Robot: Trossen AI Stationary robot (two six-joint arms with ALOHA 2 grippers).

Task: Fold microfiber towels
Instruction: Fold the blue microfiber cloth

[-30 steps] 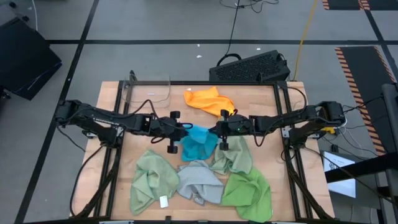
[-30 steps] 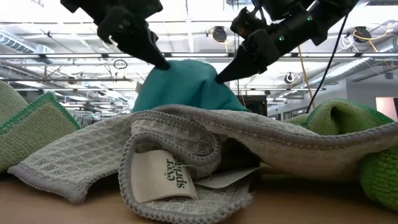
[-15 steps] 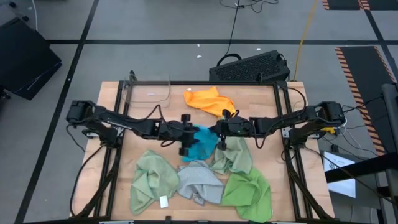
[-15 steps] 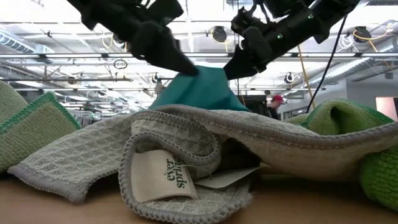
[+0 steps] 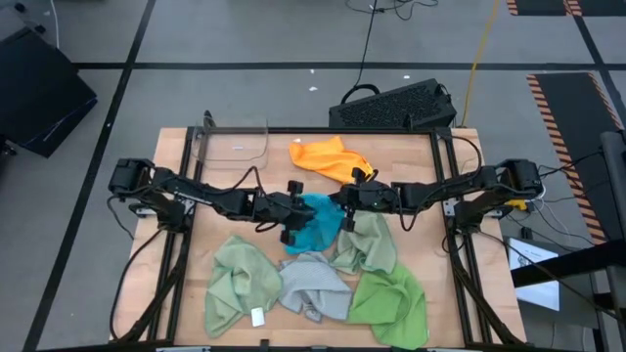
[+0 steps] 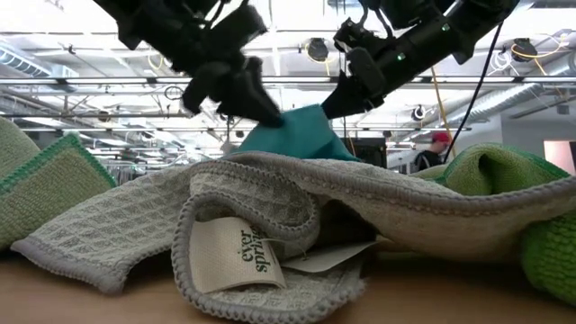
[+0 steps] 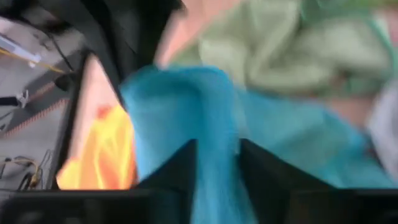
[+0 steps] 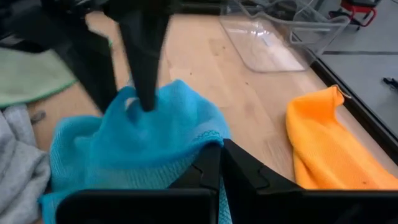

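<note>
Towels lie in a heap low in the high view. The blue towel (image 5: 315,223) sits mid-frame, pinched tight by the right gripper (image 5: 344,202) to lift an edge. The left gripper (image 5: 293,217) is on it too; I cannot tell whether it grips.

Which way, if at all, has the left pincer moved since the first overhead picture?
Yes. The left pincer has shifted toward the table's right side, across the blue towel, closer to the right pincer.
</note>
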